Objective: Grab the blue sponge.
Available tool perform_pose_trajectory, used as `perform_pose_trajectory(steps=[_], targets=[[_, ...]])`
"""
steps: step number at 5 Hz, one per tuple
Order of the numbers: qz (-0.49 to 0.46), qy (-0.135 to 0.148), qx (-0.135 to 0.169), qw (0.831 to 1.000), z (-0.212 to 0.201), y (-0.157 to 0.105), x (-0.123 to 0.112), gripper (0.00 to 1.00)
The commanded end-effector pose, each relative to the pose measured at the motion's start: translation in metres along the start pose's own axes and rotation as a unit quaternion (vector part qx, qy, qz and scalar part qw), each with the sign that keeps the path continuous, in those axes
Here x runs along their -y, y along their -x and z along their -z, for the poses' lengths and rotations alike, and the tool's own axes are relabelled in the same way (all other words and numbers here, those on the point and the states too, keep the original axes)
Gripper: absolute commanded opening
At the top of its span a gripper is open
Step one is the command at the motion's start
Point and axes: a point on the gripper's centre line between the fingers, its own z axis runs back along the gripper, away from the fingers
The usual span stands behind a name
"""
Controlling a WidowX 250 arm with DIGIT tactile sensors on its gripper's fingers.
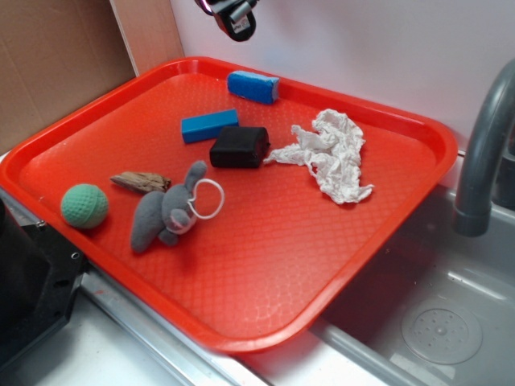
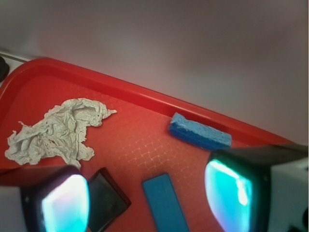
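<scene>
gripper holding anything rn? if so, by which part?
Nothing held. The gripper is open and raised above the tray; the blue sponge lies untouched by the tray's far rim.

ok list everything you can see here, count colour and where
tray: 1, red, by the sink
sponge: 1, blue, far edge of tray
block: 1, blue, in front of sponge
box: 1, black, beside block
paper: 1, white, crumpled, right of box
plush toy: 1, grey, with white ring
wood piece: 1, brown, by toy
ball: 1, green, left edge
faucet: 1, grey, right
gripper: 1, open, above tray
</scene>
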Motion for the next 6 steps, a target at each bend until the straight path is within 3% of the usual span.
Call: perform_pose_trajectory(steps=[1, 2, 5, 6], targets=[[-0.005, -0.041, 0.031, 0.999, 0.023, -0.020, -0.028, 1.00], [-0.014, -0.041, 0.003, 0.999, 0.047, -0.022, -0.037, 1.00], [-0.009, -0.038, -0.020, 0.999, 0.078, -0.028, -0.042, 1.00], [-0.041, -0.046, -0.044, 0.997, 0.093, -0.026, -0.051, 1.00]])
